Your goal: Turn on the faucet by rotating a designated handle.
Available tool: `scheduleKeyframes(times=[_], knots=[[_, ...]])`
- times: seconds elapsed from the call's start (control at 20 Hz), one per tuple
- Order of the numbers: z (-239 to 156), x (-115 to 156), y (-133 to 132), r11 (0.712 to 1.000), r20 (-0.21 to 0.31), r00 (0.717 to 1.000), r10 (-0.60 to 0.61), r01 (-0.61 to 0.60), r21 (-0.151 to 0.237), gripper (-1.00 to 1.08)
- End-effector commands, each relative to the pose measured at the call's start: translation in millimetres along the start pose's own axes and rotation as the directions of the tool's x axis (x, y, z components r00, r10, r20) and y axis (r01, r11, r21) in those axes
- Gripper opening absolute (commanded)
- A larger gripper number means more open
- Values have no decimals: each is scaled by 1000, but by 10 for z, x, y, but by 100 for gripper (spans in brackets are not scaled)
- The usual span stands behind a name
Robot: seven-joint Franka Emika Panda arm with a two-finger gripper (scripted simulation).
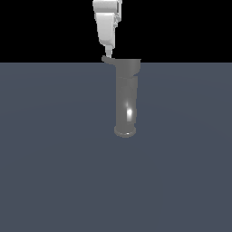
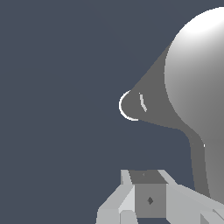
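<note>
I see the faucet (image 1: 126,97) standing upright on the slate-blue floor (image 1: 54,172) — glossy, a bright glint low on its body. The handle (image 1: 108,60) juts toward the exterior view's left. My white gripper (image 1: 108,51) hangs directly above it, tips at the lever — contact unclear.

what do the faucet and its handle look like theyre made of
The faucet looks like polished grey metal: a bright highlight sits low on its cylinder. The handle looks the same grey but duller, probably metal too. Being rendered, neither is certain.
</note>
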State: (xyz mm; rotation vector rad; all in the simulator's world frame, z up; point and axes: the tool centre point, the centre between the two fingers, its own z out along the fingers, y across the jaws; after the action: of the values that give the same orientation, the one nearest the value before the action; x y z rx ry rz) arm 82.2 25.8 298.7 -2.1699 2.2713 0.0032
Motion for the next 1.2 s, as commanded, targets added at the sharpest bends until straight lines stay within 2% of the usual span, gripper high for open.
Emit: scheduleKeyframes(times=[0.0,0.2,1.15], knots=[[9,-1,-12,1000,-2,1000,7,-7,1,-100],[10,-2,-10,1000,-1,1000,6,-6,1,-100],[11,-145,499,1000,-2,1000,7,-7,1,-100]])
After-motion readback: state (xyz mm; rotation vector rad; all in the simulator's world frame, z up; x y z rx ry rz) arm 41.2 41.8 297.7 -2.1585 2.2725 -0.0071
